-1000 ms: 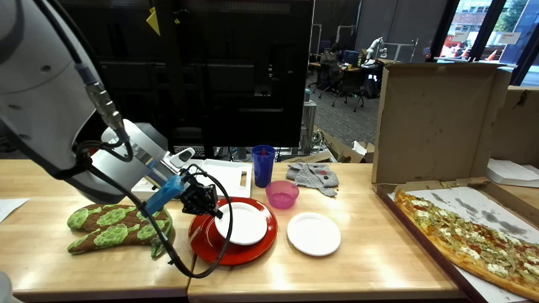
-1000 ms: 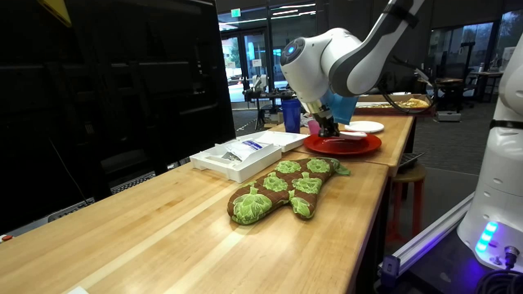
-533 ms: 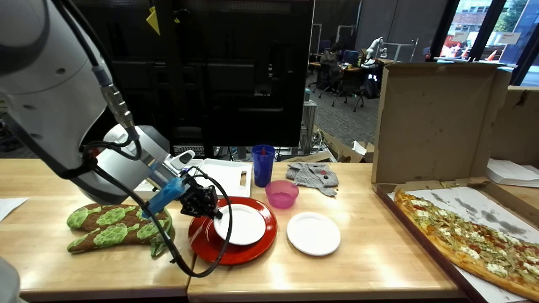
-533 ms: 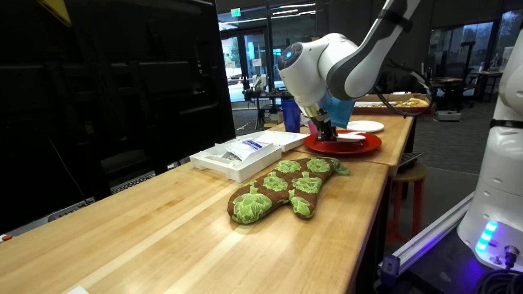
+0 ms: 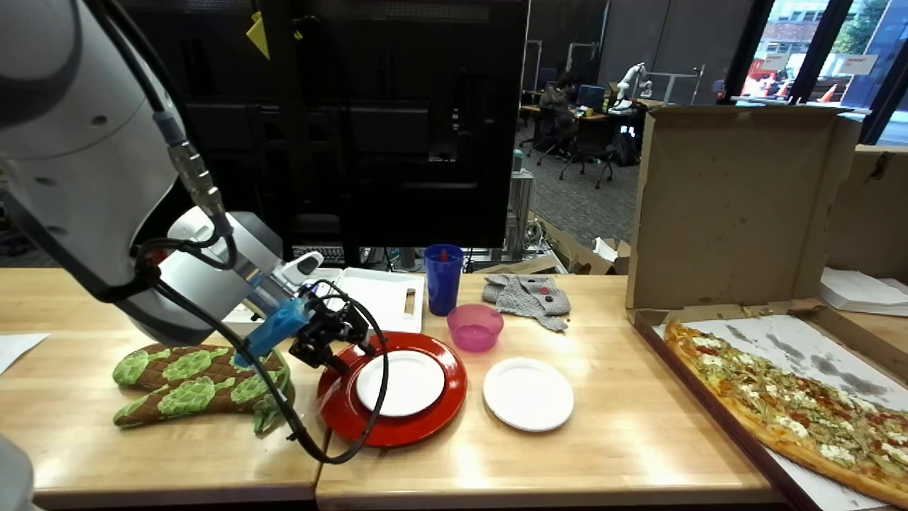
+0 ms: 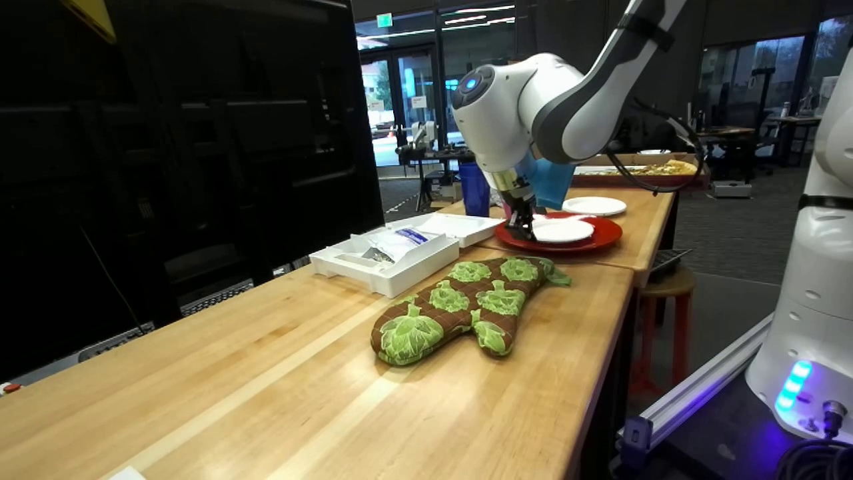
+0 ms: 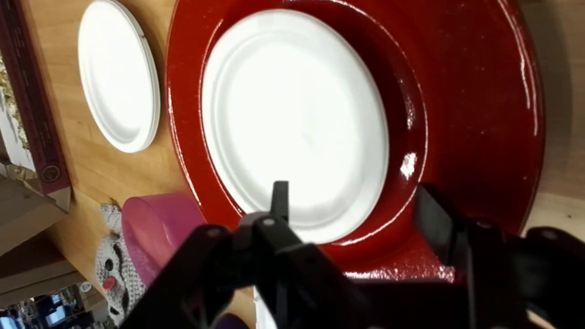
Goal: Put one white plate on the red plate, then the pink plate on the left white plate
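Note:
One white plate (image 5: 401, 383) lies flat on the large glossy red plate (image 5: 438, 419), a bit off its middle in the wrist view. My gripper (image 7: 351, 187) stands open above the red plate's rim, with a wide gap between its fingers (image 7: 434, 224); it holds nothing. One finger overlaps the white plate's edge in the wrist view; whether it touches, I cannot tell. Another white plate (image 5: 528, 394) rests on the table to the right, its edge doubled in the wrist view. Behind it sits the pink plate (image 5: 475, 328), a deep dish, mostly hidden behind the gripper (image 6: 523, 230) in an exterior view.
A blue cup (image 5: 443, 280) and a grey knitted piece (image 5: 528, 298) stand behind the pink dish. An open white case (image 6: 393, 260) and a brown-green oven mitt (image 6: 460, 307) lie beside the red plate. The open pizza box (image 5: 738, 213) takes up the far right.
My gripper has opened and let go of the white plate. That plate, tilted in its grip a second ago, has come down flat on the red plate and shifted slightly toward the mitt.

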